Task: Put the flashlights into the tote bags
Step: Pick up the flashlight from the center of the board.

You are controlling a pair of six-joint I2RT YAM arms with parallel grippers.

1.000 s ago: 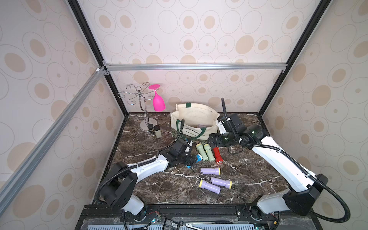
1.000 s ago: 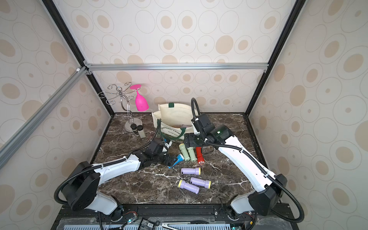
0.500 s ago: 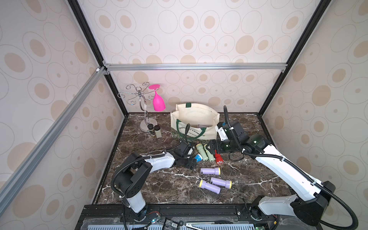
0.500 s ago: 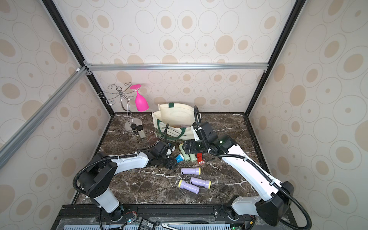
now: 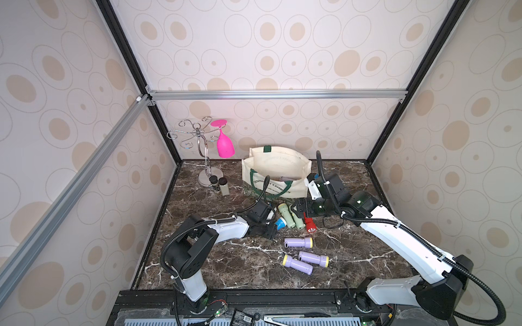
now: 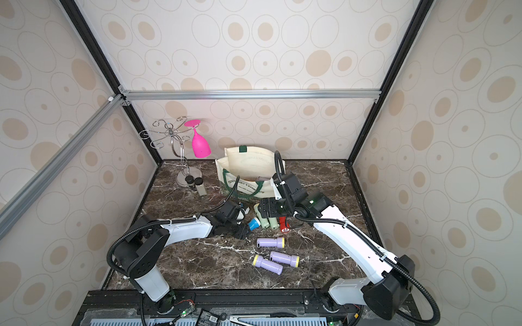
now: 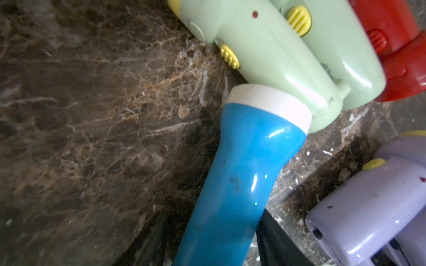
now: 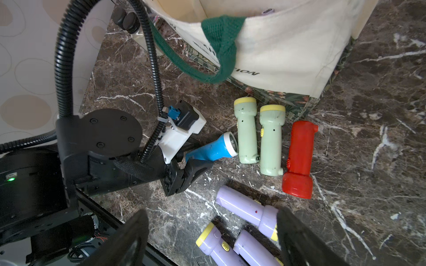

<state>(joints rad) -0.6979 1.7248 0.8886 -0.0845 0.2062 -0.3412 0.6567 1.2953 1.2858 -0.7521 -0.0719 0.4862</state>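
Observation:
A blue flashlight [image 5: 279, 223] [image 6: 253, 225] [image 8: 214, 148] [image 7: 242, 172] lies on the marble with its white head against a pale green flashlight [image 5: 285, 216] [image 8: 247, 135]. My left gripper [image 5: 269, 228] [image 6: 243, 230] [image 8: 196, 157] [image 7: 216, 253] is shut on its blue handle. A second pale green one [image 8: 272, 140], a red one [image 5: 309, 225] [image 8: 299, 159] and three lilac ones [image 5: 298, 242] [image 5: 313, 258] [image 5: 298, 264] lie loose. My right gripper [image 5: 295, 210] [image 6: 261, 210] [image 8: 212, 241] hangs open above the row. The cream tote bag [image 5: 278, 175] [image 6: 248, 172] [image 8: 276, 46] stands open behind, a lilac flashlight [image 5: 285, 178] inside.
A wire glass rack [image 5: 202, 158] with a pink glass [image 5: 224, 145] stands at the back left. Two dark-capped jars [image 5: 219, 183] stand by its foot. Walls and black frame posts enclose the marble table [image 5: 226, 268].
My left gripper has moved right onto the blue flashlight and closed on its handle. The right arm has shifted a little above the flashlights and stays open.

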